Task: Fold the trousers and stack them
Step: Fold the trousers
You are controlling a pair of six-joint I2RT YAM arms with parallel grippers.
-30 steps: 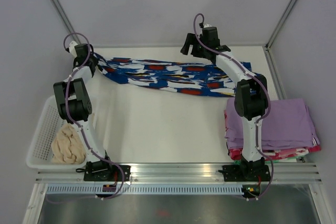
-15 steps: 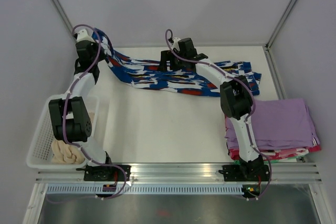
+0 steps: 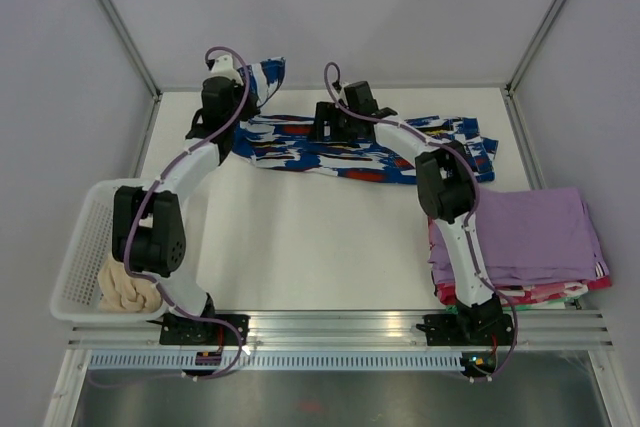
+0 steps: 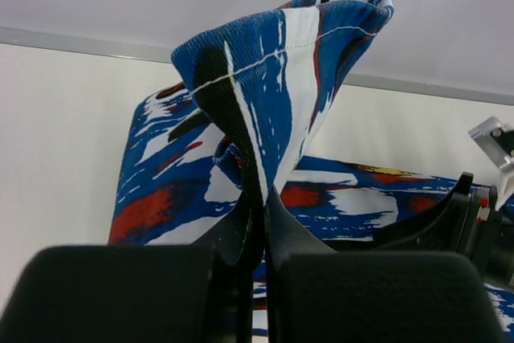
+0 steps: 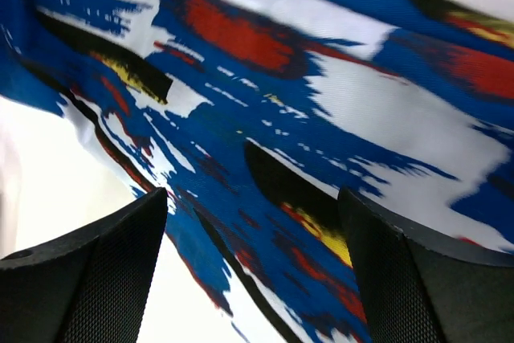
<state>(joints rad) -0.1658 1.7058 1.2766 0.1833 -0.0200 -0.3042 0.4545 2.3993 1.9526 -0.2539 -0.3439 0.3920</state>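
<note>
Because the trousers (image 3: 380,152) are thin, limp cloth in a blue, white and black print with red and yellow flecks, they look light and soft, likely to sag and slip; a hem, the waistband or a doubled edge seems the surest place to pinch.

At the near left, a white basket (image 3: 75,247) holds a cream fluffy bundle (image 3: 125,287); at the far left, the left gripper (image 4: 261,198) is clamped tight on one end of the trousers, raised off the white table (image 3: 300,237), the cloth standing above its jaws in a folded flap; from there the rest lies flat in a long strip along the far side, running to the right; left of the strip's middle, the right gripper (image 5: 253,198) sits low over the print, jaws spread wide, holding nothing; whether it touches the cloth cannot be told; at the near right rests a stack of folded garments, lilac on top with red-and-white patterned ones beneath.

Counted: one pair of trousers; two grippers; one basket; one cream bundle; one lilac-topped stack, its layers too close to count.
</note>
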